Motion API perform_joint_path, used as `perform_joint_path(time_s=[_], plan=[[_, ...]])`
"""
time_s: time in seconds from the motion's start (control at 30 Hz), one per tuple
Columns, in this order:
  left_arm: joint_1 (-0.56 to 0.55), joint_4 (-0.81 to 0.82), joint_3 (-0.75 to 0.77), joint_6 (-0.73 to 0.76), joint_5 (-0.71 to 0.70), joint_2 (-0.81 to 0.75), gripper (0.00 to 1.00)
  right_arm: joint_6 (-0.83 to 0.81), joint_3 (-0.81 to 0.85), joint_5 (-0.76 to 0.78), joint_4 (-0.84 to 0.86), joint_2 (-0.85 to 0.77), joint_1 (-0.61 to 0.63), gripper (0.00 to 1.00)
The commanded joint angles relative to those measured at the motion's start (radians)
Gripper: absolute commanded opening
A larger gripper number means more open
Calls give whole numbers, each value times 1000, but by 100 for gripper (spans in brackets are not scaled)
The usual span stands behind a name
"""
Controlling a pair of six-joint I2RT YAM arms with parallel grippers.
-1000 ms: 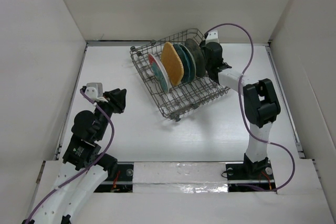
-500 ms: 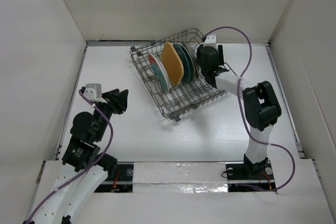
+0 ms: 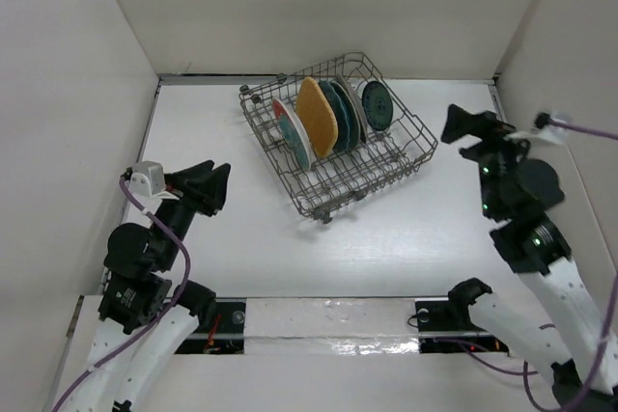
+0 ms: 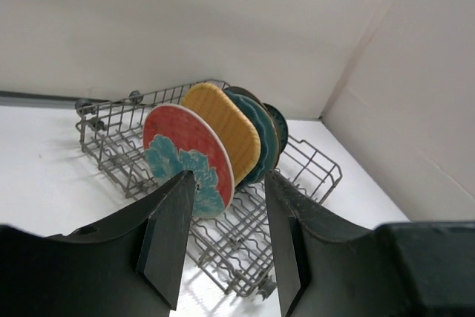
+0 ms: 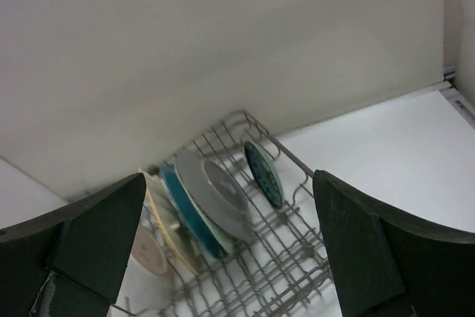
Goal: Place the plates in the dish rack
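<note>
Wire dish rack (image 3: pixel 333 190) holds plates (image 3: pixel 316 118) upright; left tool (image 3: pixel 214 178) is partly open and right tool (image 3: pixel 462 127) gapes wide, well apart.

The left arm (image 3: pixel 135 250) is folded at the near left, and the left claw (image 3: pixel 214 187) is pointed inward and away from the base. Its jaws are parted, with nothing held between them. The right arm (image 3: pixel 534 238) is bent at the near right, and the right claw (image 3: pixel 456 130) is raised and aimed toward the far left. Its jaws are spread wide and nothing is gripped.
</note>
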Motion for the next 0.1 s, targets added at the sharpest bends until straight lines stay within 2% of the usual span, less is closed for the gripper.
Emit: perform_joint_path(time_s=[0.0,0.07], plan=[[4,50,53,-14,30,-13,40,108,-51,-65,-182,-108,5,100],[4,50,61,-13,30,-7,41,123,-44,-69,-253,-170,5,100]])
